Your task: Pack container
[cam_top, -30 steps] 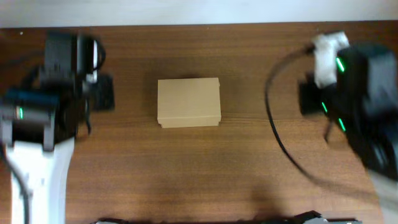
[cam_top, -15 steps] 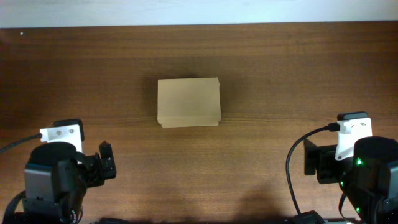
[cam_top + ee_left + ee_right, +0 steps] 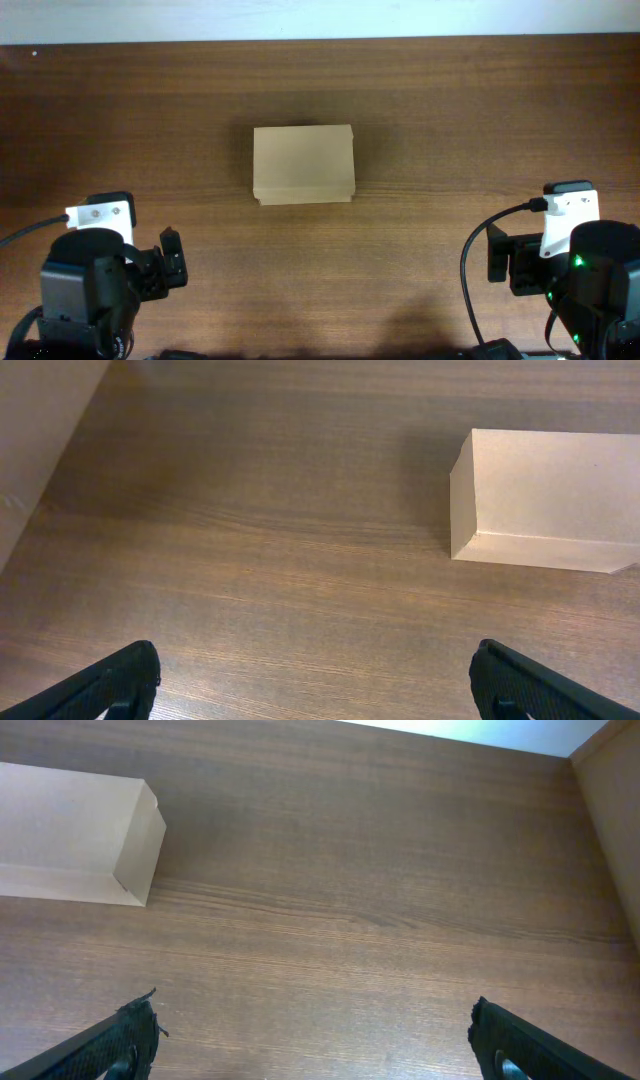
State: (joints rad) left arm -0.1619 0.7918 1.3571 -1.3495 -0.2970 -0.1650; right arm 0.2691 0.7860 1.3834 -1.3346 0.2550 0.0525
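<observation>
The container (image 3: 303, 164), a plain tan cardboard box with its lid down, lies flat on the wooden table (image 3: 420, 120) a little behind the middle. It shows at the upper right of the left wrist view (image 3: 545, 500) and at the upper left of the right wrist view (image 3: 75, 840). My left gripper (image 3: 315, 680) is open over bare wood, well short of the box. In the overhead view it sits at the near left corner (image 3: 172, 262). My right gripper (image 3: 312, 1035) is open too, with nothing between its fingers, at the near right corner (image 3: 500, 262).
A pale wall strip (image 3: 320, 18) runs along the table's far edge. A black cable (image 3: 468, 275) loops beside the right arm. A pale surface (image 3: 40, 420) borders the table at the left of the left wrist view.
Both arms have moved from the table's far side down to the near corners. Over the last half second nothing has shifted, and the box has stayed put.
</observation>
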